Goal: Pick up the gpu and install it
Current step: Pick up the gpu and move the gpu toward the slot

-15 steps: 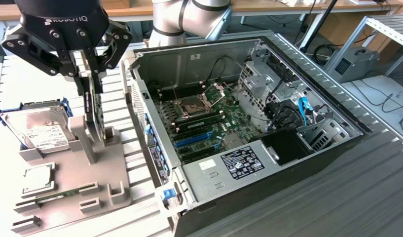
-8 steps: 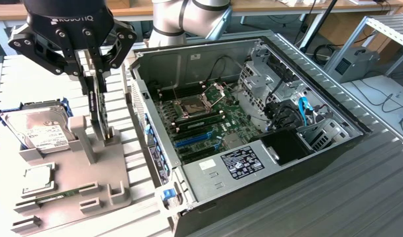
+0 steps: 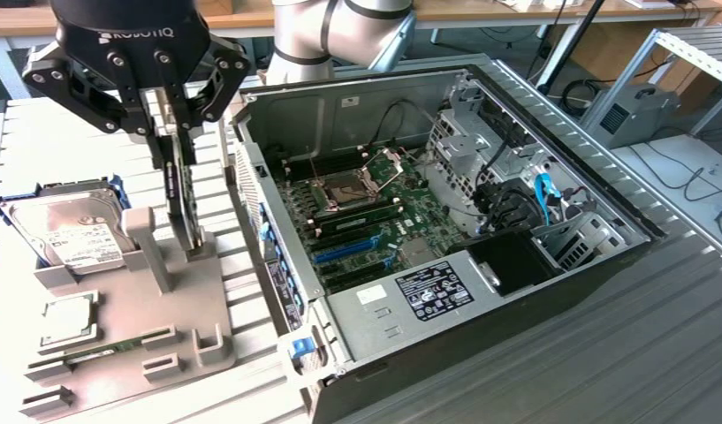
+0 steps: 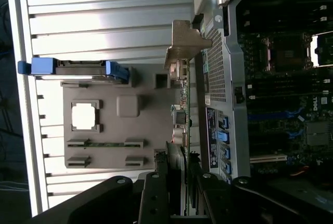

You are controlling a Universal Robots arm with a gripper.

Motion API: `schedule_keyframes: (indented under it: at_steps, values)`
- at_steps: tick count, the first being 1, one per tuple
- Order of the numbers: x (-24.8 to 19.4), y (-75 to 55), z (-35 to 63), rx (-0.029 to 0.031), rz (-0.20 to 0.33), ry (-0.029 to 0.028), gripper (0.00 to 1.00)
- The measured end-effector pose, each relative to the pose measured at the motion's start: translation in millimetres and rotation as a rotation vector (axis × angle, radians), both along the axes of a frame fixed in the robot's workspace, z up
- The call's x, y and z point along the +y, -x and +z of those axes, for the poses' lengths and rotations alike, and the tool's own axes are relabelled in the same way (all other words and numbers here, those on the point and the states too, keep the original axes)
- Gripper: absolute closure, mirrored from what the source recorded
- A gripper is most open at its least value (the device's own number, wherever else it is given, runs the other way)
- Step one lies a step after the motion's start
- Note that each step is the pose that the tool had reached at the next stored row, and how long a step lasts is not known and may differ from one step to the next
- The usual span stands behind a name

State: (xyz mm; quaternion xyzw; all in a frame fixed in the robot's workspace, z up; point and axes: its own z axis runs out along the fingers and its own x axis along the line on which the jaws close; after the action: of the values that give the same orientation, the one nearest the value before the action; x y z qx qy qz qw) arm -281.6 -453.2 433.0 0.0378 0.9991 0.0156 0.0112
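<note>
The gpu [image 3: 186, 208] is a thin black card seen edge-on, standing upright in the exterior view's left. My gripper [image 3: 170, 132] is shut on its top edge from above. The card's lower end is level with the upright posts of the grey holder [image 3: 125, 300]; I cannot tell whether it still rests in them. In the wrist view the gpu [image 4: 183, 109] runs away from my gripper [image 4: 179, 177]. Its silver bracket [image 4: 184, 42] is at the far end, next to the case wall.
The open computer case [image 3: 455, 221] lies just to the exterior view's right of the holder. Its motherboard [image 3: 373, 212] and blue slots [image 3: 343, 252] are exposed. On the holder sit a hard drive [image 3: 72, 234], a square chip [image 3: 68, 320] and a green memory stick [image 3: 102, 352].
</note>
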Motion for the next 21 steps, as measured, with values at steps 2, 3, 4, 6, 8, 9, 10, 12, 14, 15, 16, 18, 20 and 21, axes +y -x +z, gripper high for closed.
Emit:
schedule_keyframes:
  at_steps: [2, 3, 4, 6, 8, 9, 10, 12, 14, 15, 16, 18, 20, 21]
  values:
    - [0.0, -1.2, 0.0, 0.0000, 0.000, 0.0000, 0.74]
    - [0.0, -1.8, 0.0, 0.0001, 0.000, 0.0000, 0.74]
    - [0.0, -2.5, 0.1, 0.0001, 0.000, 0.0001, 0.74]
    - [0.0, -3.8, 0.0, 0.0000, 0.000, 0.0001, 0.74]
    - [0.0, -5.2, 0.0, 0.0001, 0.000, 0.0001, 0.74]
    - [0.0, -5.8, 0.0, 0.0000, 0.000, 0.0001, 0.74]
    - [0.0, -6.5, 0.0, 0.0001, 0.000, 0.0001, 0.74]
    - [0.0, -8.0, 0.0, 0.0001, 0.000, 0.0000, 0.74]
    - [0.0, -9.3, 0.0, 0.0000, 0.000, 0.0000, 0.74]
    - [0.0, -10.2, 0.0, 0.0000, 0.000, 0.0000, 0.74]
    - [0.0, -10.9, 0.0, 0.0000, 0.000, 0.0000, 0.74]
    - [0.0, -12.6, 0.1, 0.0001, 0.000, 0.0001, 0.74]
    - [0.0, -15.0, 0.0, 0.0000, 0.000, 0.0000, 0.74]
    - [0.0, -15.8, 0.0, 0.0001, 0.000, 0.0001, 0.74]
